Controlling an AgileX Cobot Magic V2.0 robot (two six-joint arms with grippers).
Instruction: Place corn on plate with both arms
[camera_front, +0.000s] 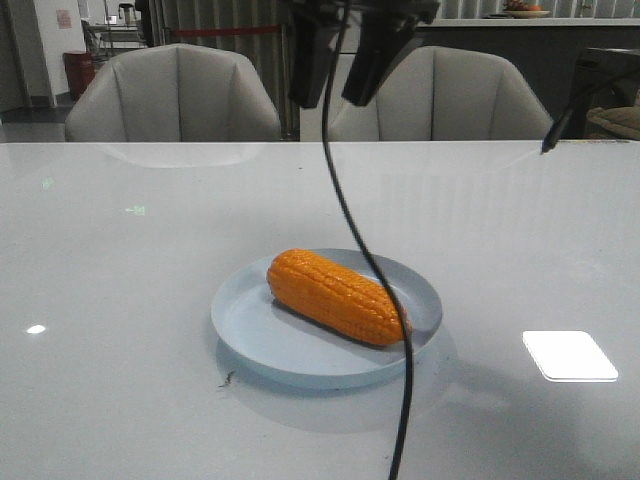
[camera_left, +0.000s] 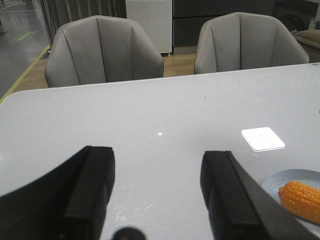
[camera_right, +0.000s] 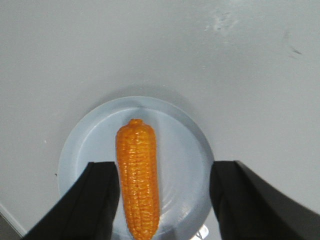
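Observation:
The orange corn (camera_front: 335, 295) lies on its side in the pale-blue plate (camera_front: 250, 340) near the middle of the white table. My right gripper (camera_front: 330, 100) hangs high above the plate, open and empty. In the right wrist view it (camera_right: 165, 167) looks straight down on the corn (camera_right: 137, 170) and the plate (camera_right: 185, 150). My left gripper (camera_left: 159, 155) is open and empty over bare table; the corn (camera_left: 302, 200) and plate (camera_left: 272, 182) show at the edge of its view. The left gripper does not show in the front view.
A thin black cable (camera_front: 365, 260) hangs from the right arm across the plate in the front view. Two grey chairs (camera_front: 175, 95) stand behind the table's far edge. A dark pointed part (camera_front: 555, 130) sticks in at the far right.

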